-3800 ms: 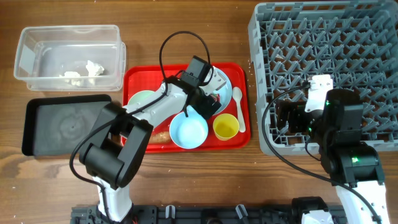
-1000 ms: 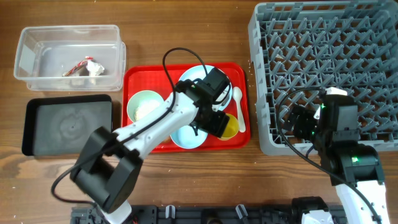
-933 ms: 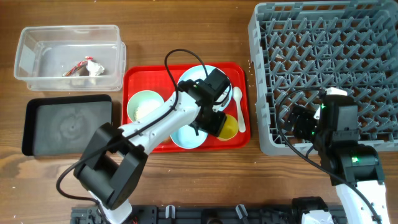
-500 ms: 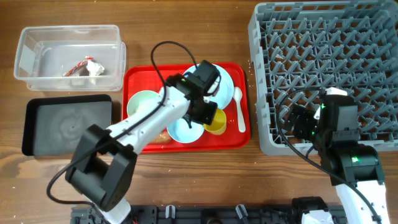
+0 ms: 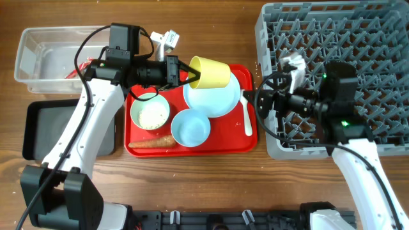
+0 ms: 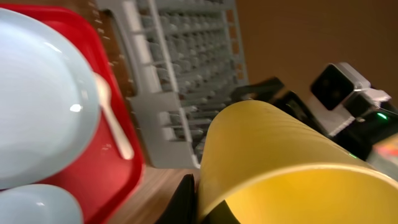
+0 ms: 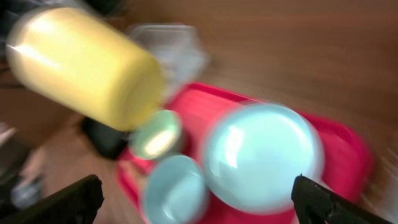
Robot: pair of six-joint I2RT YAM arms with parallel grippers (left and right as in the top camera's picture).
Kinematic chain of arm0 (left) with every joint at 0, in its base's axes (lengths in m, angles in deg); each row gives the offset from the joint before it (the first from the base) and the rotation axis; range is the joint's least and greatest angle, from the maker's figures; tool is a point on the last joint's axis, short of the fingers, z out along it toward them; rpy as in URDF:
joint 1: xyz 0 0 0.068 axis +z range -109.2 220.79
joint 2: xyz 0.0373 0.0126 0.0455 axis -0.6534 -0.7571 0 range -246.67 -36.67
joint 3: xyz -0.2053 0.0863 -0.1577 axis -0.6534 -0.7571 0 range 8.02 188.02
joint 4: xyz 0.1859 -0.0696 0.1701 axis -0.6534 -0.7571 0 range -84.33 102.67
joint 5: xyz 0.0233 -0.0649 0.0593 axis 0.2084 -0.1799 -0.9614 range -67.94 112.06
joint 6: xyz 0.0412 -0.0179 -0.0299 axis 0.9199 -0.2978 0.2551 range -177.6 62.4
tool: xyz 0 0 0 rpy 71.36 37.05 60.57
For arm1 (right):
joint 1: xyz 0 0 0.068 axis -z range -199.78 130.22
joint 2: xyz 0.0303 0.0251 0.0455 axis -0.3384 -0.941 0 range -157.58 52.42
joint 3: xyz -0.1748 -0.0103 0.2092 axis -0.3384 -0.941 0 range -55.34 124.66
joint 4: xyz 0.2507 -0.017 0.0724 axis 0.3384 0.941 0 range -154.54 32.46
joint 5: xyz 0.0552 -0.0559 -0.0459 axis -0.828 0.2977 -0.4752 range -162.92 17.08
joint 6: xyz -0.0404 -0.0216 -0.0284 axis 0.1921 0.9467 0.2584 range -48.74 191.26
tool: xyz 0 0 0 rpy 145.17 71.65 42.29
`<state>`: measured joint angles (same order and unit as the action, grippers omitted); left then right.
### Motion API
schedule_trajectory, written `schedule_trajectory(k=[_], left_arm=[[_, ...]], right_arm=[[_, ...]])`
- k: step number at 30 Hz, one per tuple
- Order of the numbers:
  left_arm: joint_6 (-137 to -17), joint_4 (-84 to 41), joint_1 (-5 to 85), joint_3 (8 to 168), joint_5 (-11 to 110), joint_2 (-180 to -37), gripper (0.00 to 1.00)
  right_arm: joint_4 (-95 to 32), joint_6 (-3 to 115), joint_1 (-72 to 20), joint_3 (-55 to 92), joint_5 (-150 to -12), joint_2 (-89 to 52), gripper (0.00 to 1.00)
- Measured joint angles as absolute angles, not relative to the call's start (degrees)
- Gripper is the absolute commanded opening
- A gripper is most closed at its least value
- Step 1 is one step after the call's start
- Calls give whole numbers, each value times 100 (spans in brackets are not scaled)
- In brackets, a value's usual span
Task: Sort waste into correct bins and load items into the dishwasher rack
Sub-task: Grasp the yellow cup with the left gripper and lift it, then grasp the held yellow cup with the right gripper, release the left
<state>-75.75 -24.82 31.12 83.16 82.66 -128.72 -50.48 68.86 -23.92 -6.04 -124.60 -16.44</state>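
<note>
My left gripper (image 5: 192, 75) is shut on the rim of the small yellow cup (image 5: 209, 72), which hangs on its side above the red tray's back edge; the cup (image 6: 280, 162) fills the left wrist view, its wall pinched between the fingers. The cup (image 7: 87, 62) also shows blurred in the right wrist view. My right gripper (image 5: 252, 102) stands open at the dishwasher rack's (image 5: 339, 70) left wall, pointing at the pale blue plate (image 5: 214, 97). On the tray lie a small blue bowl (image 5: 192, 128), a green bowl (image 5: 150, 110) with white crumbs, a carrot piece (image 5: 152, 142) and a white spoon (image 5: 246, 115).
The red tray (image 5: 223, 145) sits mid-table. At the left, the clear tub (image 5: 45, 51) stands behind the black tray (image 5: 45, 128); my left arm crosses over both. Bare wood lies in front of the tray.
My left gripper shut on the yellow cup and lifted it off the tray toward the back. The right arm swung left, reaching toward the tray.
</note>
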Motion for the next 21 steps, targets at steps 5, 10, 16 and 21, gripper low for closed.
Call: schedule_trajectory(k=[5, 10, 16, 21], left_arm=[[-7833, -2113, 2955, 8316, 8862, -12883, 4], [-8095, -2039, 2730, 8316, 8954, -12888, 4], [-8300, -2028, 2444, 8316, 8948, -12888, 4], [-8364, -2028, 2240, 8316, 9138, -12892, 4]], right_arm=[[-6189, 7070, -2392, -611, -14560, -2260, 100], [-6881, 7057, -2392, -611, -15199, -2350, 100], [-7152, 7048, -2331, -611, -15192, -2350, 100], [-7185, 7050, -2381, -611, -14799, -2350, 100]])
